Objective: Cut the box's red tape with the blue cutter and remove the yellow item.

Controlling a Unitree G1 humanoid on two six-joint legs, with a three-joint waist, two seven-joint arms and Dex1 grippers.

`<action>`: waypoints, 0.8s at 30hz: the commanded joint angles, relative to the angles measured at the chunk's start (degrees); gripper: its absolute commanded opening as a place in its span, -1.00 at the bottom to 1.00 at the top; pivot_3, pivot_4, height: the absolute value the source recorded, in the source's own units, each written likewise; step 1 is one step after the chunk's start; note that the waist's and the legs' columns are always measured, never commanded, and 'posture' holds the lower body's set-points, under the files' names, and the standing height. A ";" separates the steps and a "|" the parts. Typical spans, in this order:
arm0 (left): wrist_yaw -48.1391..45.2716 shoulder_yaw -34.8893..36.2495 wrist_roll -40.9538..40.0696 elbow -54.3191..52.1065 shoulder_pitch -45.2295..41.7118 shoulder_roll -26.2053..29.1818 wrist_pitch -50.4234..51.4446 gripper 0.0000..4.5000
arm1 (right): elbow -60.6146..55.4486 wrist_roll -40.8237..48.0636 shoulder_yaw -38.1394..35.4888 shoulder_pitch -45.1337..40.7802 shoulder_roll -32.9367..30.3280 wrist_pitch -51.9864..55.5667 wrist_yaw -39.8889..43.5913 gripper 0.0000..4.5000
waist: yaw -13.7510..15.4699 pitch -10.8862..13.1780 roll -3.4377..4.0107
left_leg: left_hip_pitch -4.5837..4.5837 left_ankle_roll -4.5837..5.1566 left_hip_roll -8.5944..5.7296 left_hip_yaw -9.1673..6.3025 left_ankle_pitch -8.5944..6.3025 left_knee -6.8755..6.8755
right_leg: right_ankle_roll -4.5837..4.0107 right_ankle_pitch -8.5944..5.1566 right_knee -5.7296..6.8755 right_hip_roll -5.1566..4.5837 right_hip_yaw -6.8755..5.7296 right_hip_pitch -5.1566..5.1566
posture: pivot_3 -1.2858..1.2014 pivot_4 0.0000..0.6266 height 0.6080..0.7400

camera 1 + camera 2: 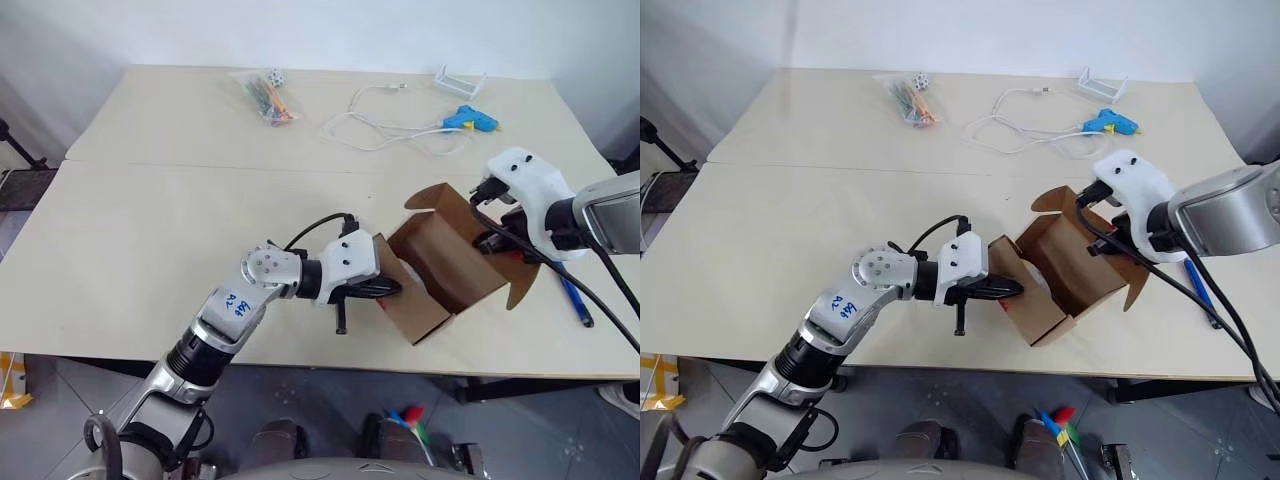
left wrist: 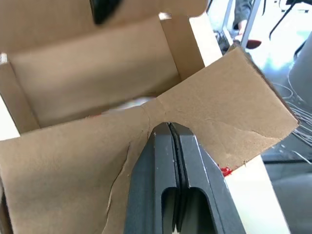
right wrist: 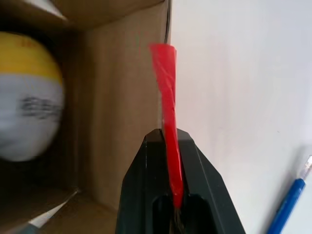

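Cardboard box (image 1: 445, 265) flap pressed by left end effector (image 2: 168, 127), red tape (image 3: 167, 97) clamped in right end effector (image 3: 165, 134).

Your table (image 1: 150, 230) carried the open box (image 1: 445, 265) near right, the blue cutter (image 1: 577, 300) beside it, glue gun (image 1: 470, 121), cord (image 1: 385, 130) and bag (image 1: 265, 95) far.

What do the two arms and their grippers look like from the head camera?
Both grippers, left gripper and right gripper, have white housings, black fingers and looping black cables. The left arm is silver with a round grey joint, black cuff and blue handwriting.
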 commanded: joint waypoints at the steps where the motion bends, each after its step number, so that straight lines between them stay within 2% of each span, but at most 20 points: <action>1: -0.87 -3.24 1.67 2.51 3.32 2.90 5.72 -1.00 | 0.78 -6.04 -4.79 0.90 0.50 1.09 5.20 -0.95 | 0.05 0.00 0.00 | 0.00 0.03 -0.02 0.00 0.02 0.00 | 0.00 0.03 -0.02 -0.03 0.01 0.00 | 0.03 -0.52 1.00; 7: -2.79 -0.06 -0.59 -0.10 4.45 6.88 6.74 -1.00 | 0.93 -13.87 -8.95 5.09 3.13 3.15 12.91 -0.95 | -0.54 0.01 0.10 | -0.08 0.06 -0.03 0.09 0.06 0.00 | -0.03 0.13 0.00 -0.03 0.03 -0.14 | 0.03 -0.52 1.00; 12: -1.49 3.67 -1.72 -0.30 4.46 6.67 5.70 -1.00 | -0.49 -18.46 -12.76 8.53 5.53 4.15 16.61 -0.95 | -0.68 0.05 0.16 | -0.21 0.00 0.01 0.13 0.07 -0.20 | -0.01 0.14 0.08 0.04 -0.04 -0.37 | 0.03 -0.52 1.00; 21: 0.22 5.26 -1.05 0.15 4.04 6.11 6.58 -1.00 | -4.14 -19.92 -20.58 18.23 10.68 4.16 17.60 -0.95 | -0.61 0.05 0.16 | -0.17 -0.03 0.02 0.17 0.07 -0.33 | 0.04 0.17 0.04 0.10 -0.11 -0.37 | 0.03 -0.52 1.00; 24: 0.49 5.78 -1.41 0.29 4.41 6.66 8.33 -1.00 | -5.36 -18.89 -26.19 22.02 15.29 4.16 16.67 -0.95 | -0.75 0.05 0.16 | -0.13 -0.05 0.02 0.20 0.08 -0.34 | 0.04 0.17 0.04 0.12 -0.08 -0.37 | 0.03 -0.52 1.00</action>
